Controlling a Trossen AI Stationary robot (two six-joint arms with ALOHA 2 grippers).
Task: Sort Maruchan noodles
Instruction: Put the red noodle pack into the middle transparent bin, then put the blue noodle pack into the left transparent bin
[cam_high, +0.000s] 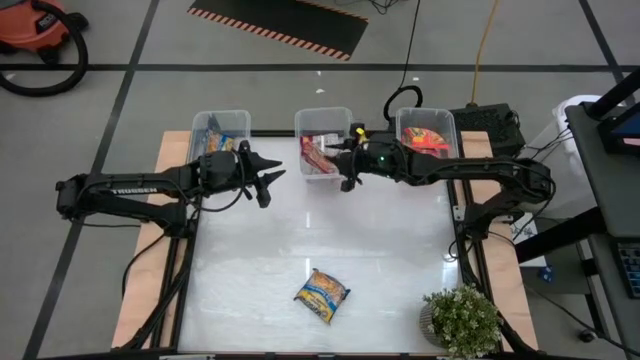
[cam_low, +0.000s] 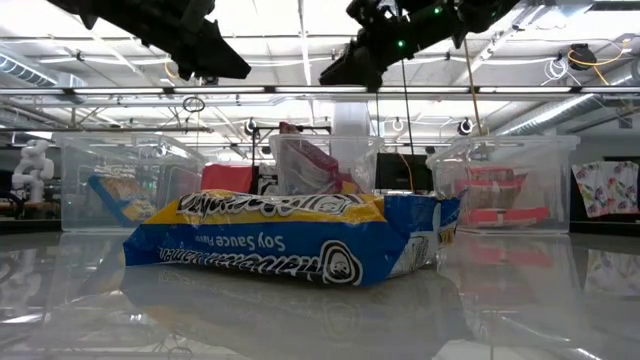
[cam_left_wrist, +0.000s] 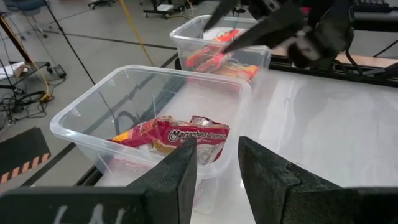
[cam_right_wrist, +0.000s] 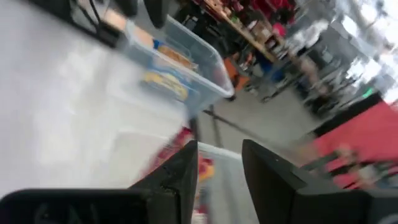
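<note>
Maruchan noodles are nearly sorted: one blue-and-yellow packet (cam_high: 322, 297) lies alone on the white counter (cam_high: 400, 250), well apart from three clear bins (cam_high: 325, 125) holding the rest. Being flat and slippery, it could slide away under closing fingers. Both arms hover near the bins, left gripper (cam_high: 268, 180) and right gripper (cam_high: 345, 165) narrowly parted, empty.

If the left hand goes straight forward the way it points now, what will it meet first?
Probably the middle clear bin with the maroon packet inside. The open left hand points at it in its wrist view, though depth is unclear.
</note>
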